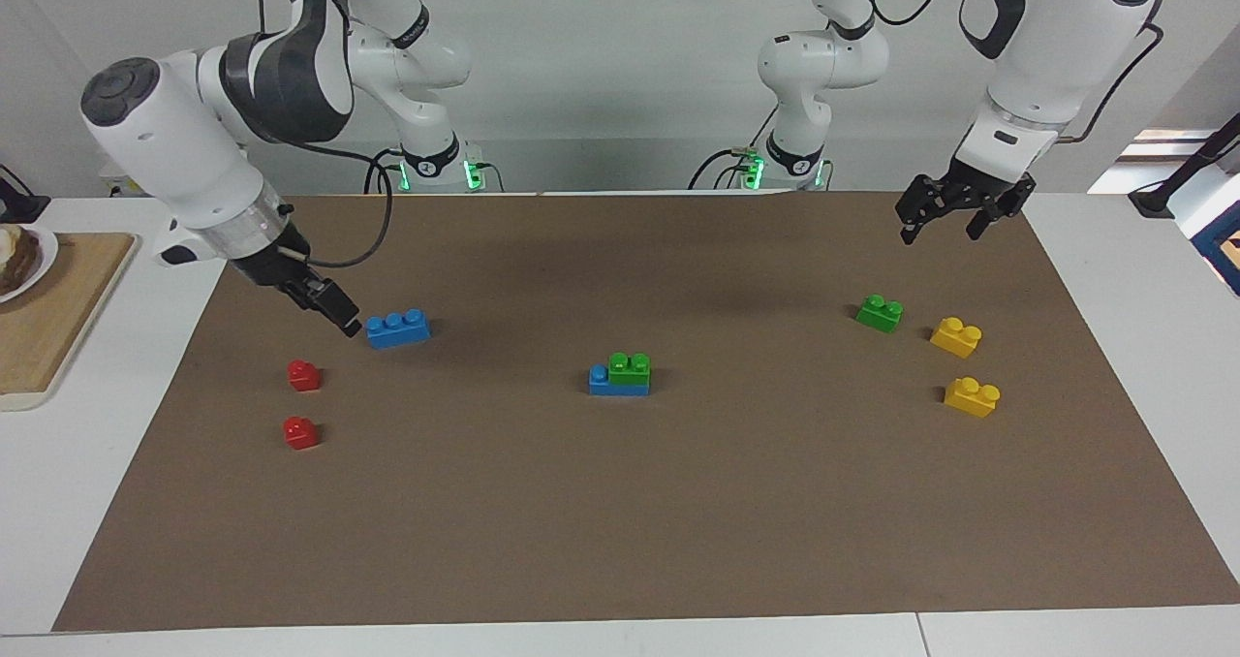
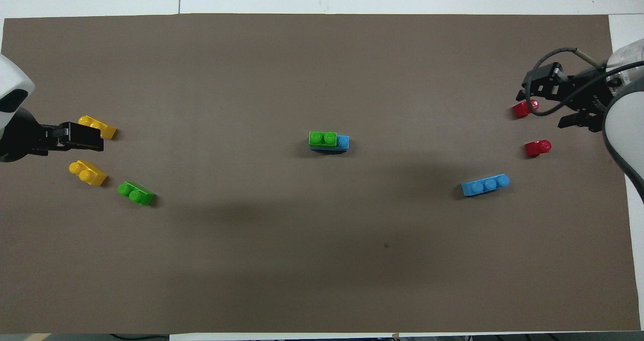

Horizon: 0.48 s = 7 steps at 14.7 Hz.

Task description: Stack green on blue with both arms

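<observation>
Covering white table [image 1: 87,502]: brown mat [image 1: 620,512], scattered bricks.

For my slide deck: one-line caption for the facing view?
Small green plastic brick stacked on long blue plastic brick mid-table; both black two-finger grippers off it.

yellow bricks: two small yellow plastic two-stud bricks [image 1: 956,336] [image 1: 972,396] near each other, toward the left arm's end of the table.
red bricks: two small red plastic one-stud bricks [image 1: 304,375] [image 1: 300,432] toward the right arm's end.
surface: brown paper sheet [image 1: 620,521] covering the white table [image 1: 1143,628].
table's edge: wooden cutting board [image 1: 48,318] carrying a white plate [image 1: 24,260].
</observation>
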### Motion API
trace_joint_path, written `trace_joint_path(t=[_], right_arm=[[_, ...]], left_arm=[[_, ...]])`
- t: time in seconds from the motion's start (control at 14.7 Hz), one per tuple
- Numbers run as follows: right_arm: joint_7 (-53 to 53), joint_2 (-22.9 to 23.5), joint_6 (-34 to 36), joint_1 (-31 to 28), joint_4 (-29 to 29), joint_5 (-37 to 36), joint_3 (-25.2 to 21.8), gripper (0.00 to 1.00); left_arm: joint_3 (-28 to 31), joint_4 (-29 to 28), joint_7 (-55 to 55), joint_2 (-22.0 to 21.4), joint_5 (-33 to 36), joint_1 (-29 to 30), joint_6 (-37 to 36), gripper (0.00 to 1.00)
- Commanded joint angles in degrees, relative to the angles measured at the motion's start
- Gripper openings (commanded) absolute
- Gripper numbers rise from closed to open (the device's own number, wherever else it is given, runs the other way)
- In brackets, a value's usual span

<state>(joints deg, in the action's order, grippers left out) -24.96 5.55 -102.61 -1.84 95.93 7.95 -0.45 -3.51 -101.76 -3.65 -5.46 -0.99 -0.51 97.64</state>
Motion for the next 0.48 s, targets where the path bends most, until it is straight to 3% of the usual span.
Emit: trace_joint_path(t=[0.0,0.41], right_arm=[[6.1,-3.8,3.1,-0.4,0.5,-1.4,0.5,0.99],[16.0,-5.4,4.7,-0.1,-0.5,-3.2,0.7,0.99]], left_arm=[[0.0,-1.6,0.7,-1.9,-1.2,0.5,-0.7,1.0],[0.0,-1.6,0.6,-1.9,-1.1,0.3,-1.0,1.0]])
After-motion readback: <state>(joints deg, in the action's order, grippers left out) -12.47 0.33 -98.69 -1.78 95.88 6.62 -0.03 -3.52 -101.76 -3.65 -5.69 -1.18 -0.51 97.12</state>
